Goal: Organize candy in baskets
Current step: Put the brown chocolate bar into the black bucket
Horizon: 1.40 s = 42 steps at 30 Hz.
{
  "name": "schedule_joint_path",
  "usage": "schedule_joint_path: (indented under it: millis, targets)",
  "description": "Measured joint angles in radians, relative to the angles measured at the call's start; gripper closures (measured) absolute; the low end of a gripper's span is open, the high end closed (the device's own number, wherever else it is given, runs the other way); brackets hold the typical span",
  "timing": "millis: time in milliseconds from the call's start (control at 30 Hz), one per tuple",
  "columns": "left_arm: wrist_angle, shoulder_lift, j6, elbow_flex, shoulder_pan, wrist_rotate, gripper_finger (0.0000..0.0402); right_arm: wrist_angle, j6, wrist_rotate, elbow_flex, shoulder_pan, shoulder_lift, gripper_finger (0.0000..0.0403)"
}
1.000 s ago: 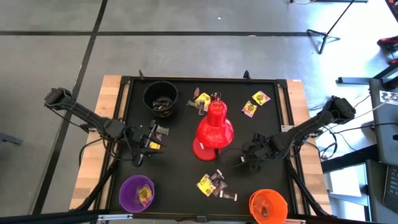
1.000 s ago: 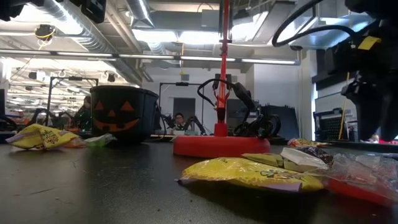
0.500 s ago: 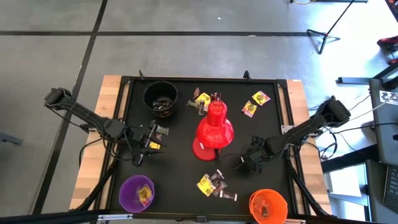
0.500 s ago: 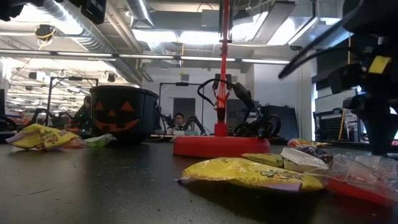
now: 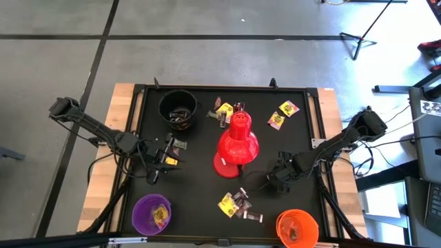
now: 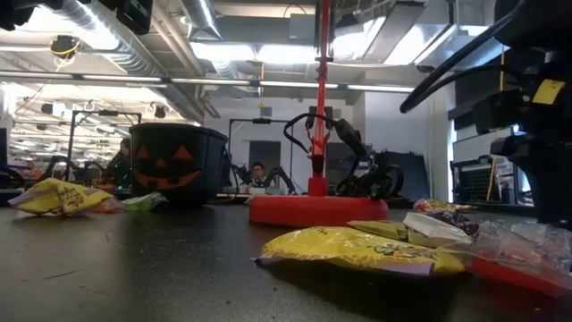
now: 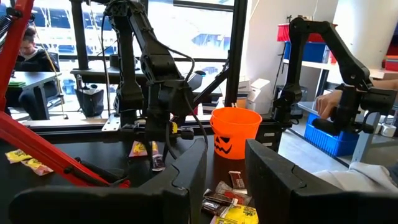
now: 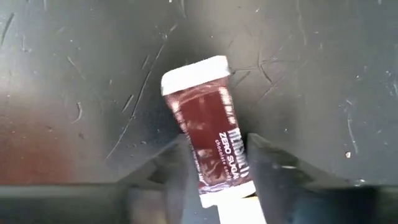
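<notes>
My right gripper [image 5: 274,182] stands right of the red lamp's base, pointing down, shut on a dark brown candy bar with white ends [image 8: 208,124]. My left gripper [image 5: 160,156] is open and empty at the table's left, beside a few candies [image 5: 178,145]. The black bucket [image 5: 178,109] stands at the far left, the purple bucket [image 5: 151,213] at the near left and the orange bucket [image 5: 298,227] at the near right. A pile of yellow and dark candies [image 5: 236,204] lies near the front. More candies lie behind the lamp [image 5: 223,110] and at the far right [image 5: 284,114]. My right gripper pinches the dark brown candy bar between its two fingers, on its long sides near one white end [image 8: 219,171]. The fingers [image 8: 264,163] come from above, pointing down, and lie across the bar. The bar's other end sticks out beyond the fingertips. Whether it is clear of the table, I cannot tell.
A red desk lamp [image 5: 238,143] with a round base stands in the middle of the black table, between the two arms. The table has a raised black rim [image 5: 227,88]. People sit in the room beyond the table.
My right gripper has gone toward the table's near edge and a little toward its left edge, still pointing down. My left arm has kept still.
</notes>
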Motion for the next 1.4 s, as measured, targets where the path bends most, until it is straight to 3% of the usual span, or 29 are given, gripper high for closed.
schedule_joint_path:
  millis: [167,500,967,1100,1400]
  targets:
    - [0.0,0.0,0.0,0.0,0.0,0.0,0.0301,-0.005,0.0,0.024,0.0,0.0,0.0,0.0335]
    - [0.0,0.0,-0.005,0.0,0.0,-0.036,0.0301,-0.005,-0.017,0.125,0.099,-0.002,-0.042,0.0332]
    - [0.026,0.067,-0.03,0.0,0.0,-0.082,0.0301,0.059,-0.104,0.139,0.243,-0.002,-0.044,0.0396]
    - [0.055,0.115,-0.03,0.0,0.0,-0.084,0.0301,-0.004,-0.075,0.139,0.22,-0.002,-0.044,0.0373]
    - [0.129,0.184,-0.026,0.0,0.0,-0.084,0.0301,0.045,-0.018,0.109,0.097,-0.028,-0.04,0.0233]
